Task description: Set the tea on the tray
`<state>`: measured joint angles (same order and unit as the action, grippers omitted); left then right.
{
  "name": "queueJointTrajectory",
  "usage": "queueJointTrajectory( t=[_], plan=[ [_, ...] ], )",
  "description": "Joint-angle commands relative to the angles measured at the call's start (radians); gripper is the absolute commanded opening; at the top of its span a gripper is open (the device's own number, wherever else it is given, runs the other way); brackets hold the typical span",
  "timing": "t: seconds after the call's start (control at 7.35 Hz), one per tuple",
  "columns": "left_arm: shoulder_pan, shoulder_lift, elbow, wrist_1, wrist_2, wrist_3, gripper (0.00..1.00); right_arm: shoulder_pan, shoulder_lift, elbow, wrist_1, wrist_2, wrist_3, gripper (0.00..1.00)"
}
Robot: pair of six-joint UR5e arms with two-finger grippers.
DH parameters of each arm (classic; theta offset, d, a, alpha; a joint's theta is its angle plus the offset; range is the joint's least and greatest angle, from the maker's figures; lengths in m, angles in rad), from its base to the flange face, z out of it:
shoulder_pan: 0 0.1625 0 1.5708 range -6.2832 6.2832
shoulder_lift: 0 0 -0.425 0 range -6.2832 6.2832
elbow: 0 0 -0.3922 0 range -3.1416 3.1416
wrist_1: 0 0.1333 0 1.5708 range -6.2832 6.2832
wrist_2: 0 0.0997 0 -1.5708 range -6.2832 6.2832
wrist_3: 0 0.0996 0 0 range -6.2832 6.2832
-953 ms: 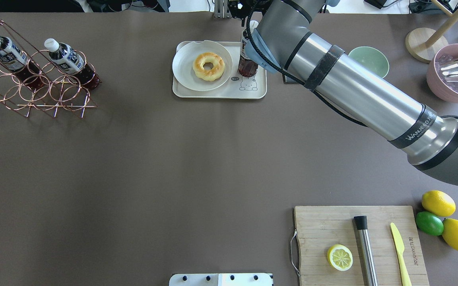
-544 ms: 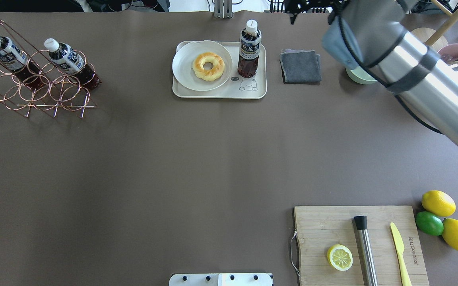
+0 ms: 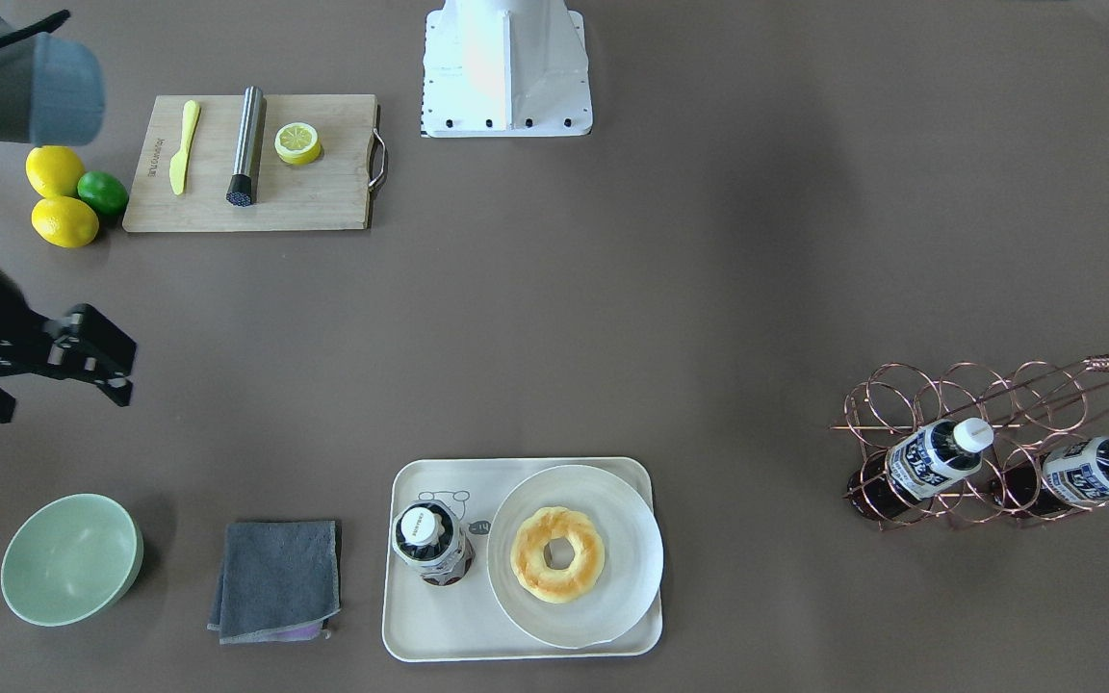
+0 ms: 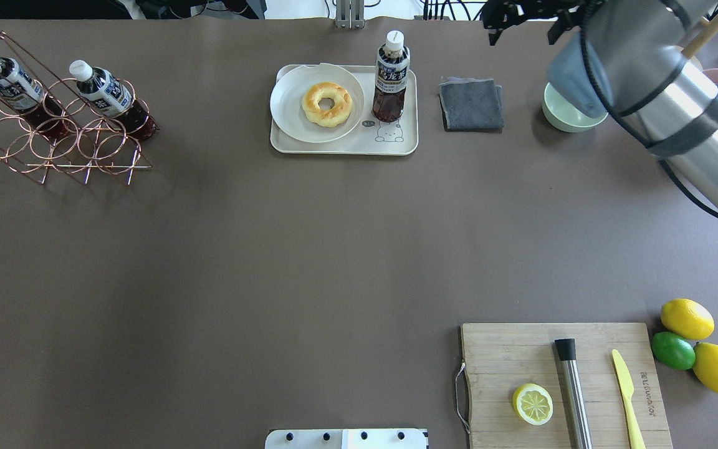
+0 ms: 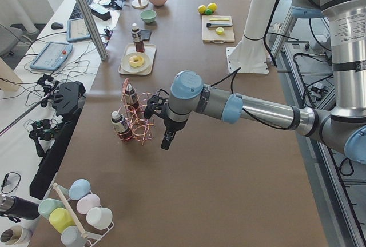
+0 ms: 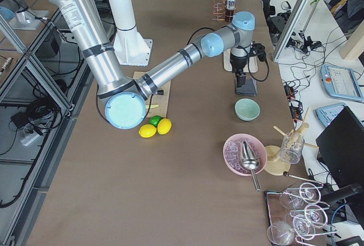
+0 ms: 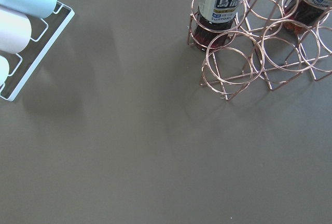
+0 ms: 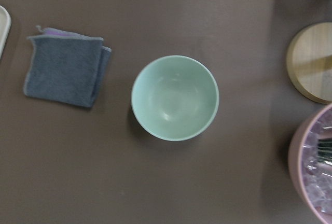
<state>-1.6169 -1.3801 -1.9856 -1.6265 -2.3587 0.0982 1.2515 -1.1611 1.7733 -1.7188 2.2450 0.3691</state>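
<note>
— Where was the tea (image 4: 390, 78)?

— It stood upright on the right end of the tray (image 4: 340, 148), just beside the plate (image 4: 316, 103), at the far side of the table. Nothing held it.

— And the claws?

— The right gripper (image 3: 112, 366) hung off to the right near the bowl (image 4: 568, 115). Its jaws were apart and empty, well clear of the bottle. The left gripper (image 5: 167, 138) showed only from the side, by the rack (image 4: 66, 146), and it was wide open.

— How would the bottle handle?

— Likely light to middling. It was thin clear plastic, so it would give a little under a squeeze, and the smooth label could slip. Being tall and narrow, it would tip easily. The best hold looked to be across the labelled body below the shoulder. The neck under the cap was probably stiffer.
</note>
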Motion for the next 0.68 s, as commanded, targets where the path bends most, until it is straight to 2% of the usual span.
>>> queueJointTrajectory(
  t=[0.0,0.27,0.54],
  plan=[
    [-0.063,-0.076,-0.001,0.226,0.001,0.130,0.97,0.210,-0.216,0.014,-0.004,0.077,-0.363,1.00],
    [-0.072,-0.082,-0.016,0.208,0.007,0.100,0.97,0.299,-0.332,0.017,-0.002,0.077,-0.528,1.00],
    [-0.072,-0.080,0.008,0.182,0.004,0.095,0.97,0.362,-0.356,0.052,-0.046,0.077,-0.573,1.00]
  ],
)
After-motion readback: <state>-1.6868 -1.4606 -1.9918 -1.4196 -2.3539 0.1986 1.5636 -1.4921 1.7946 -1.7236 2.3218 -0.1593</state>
